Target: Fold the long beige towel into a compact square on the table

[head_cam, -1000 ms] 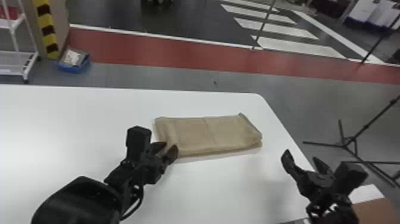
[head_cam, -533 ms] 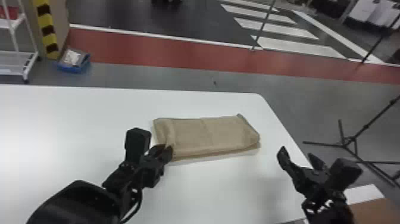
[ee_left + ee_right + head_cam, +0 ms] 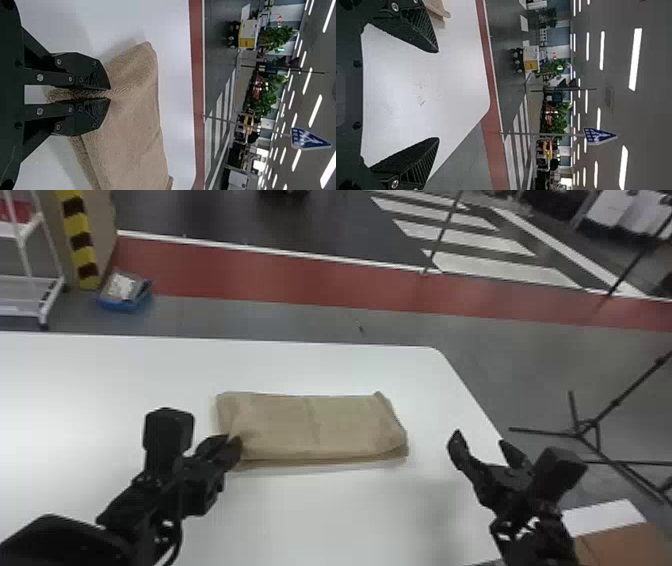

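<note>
The beige towel (image 3: 315, 427) lies folded into a layered rectangle on the white table, its long side running left to right. At its near left corner is my left gripper (image 3: 231, 445). In the left wrist view, a ridge of towel (image 3: 134, 118) is pinched between the closed fingers of the left gripper (image 3: 110, 94). To the right of the towel, apart from it, my right gripper (image 3: 482, 440) stands with fingers spread. The right wrist view shows the right gripper (image 3: 438, 95) with bare tabletop between its fingers and a towel end (image 3: 437, 10) beyond one finger.
The white table (image 3: 125, 365) has its rounded far right corner beyond the towel. A black tripod (image 3: 582, 430) stands on the floor to the right, and a cardboard box (image 3: 625, 540) sits at the lower right. A white rack (image 3: 30, 295) and a blue bin (image 3: 124, 297) are behind the table.
My left gripper has shifted slightly left, and the towel has slid a little the same way with it. The right gripper has also drifted slightly left, still spread.
</note>
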Controlling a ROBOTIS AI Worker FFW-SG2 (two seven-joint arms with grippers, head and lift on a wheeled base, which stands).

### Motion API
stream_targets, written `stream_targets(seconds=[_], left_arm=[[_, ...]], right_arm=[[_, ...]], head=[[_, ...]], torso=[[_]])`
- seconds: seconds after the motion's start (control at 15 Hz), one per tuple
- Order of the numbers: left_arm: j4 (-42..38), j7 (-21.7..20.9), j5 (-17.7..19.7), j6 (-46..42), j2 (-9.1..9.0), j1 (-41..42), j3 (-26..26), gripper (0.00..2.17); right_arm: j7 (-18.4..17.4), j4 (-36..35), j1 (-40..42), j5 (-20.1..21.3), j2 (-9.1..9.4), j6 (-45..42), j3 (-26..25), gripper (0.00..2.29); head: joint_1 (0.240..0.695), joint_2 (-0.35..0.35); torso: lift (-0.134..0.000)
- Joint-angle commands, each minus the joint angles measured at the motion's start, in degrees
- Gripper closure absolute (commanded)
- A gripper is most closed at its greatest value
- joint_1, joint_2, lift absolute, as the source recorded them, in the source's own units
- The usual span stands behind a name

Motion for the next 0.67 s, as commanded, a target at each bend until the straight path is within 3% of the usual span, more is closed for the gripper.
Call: stream_targets(seconds=[0.0,0.2,0.6], left_arm=[[-0.37,-0.02,-0.03,-0.13,2.63,1.45,2.67,1.01],[-2.04,-0.90,0.06,-1.01,4.74,4.71,6.72,1.01],[-9.51,-1.61,0.24,-0.84,5.53,10.86,10.41,1.01]], right_arm=[[-0.07,-0.82,-0.03,0.46,0.12,0.82,0.78,0.10],[-0.33,-1.70,0.32,0.90,0.12,1.53,1.13,0.10],[-1.48,-2.57,0.32,1.51,0.30,2.93,3.77,0.10]], head=[[0.695,-0.350],[0.695,-0.350],[0.695,-0.350]], torso=[[-0.123],[-0.123],[-0.123]])
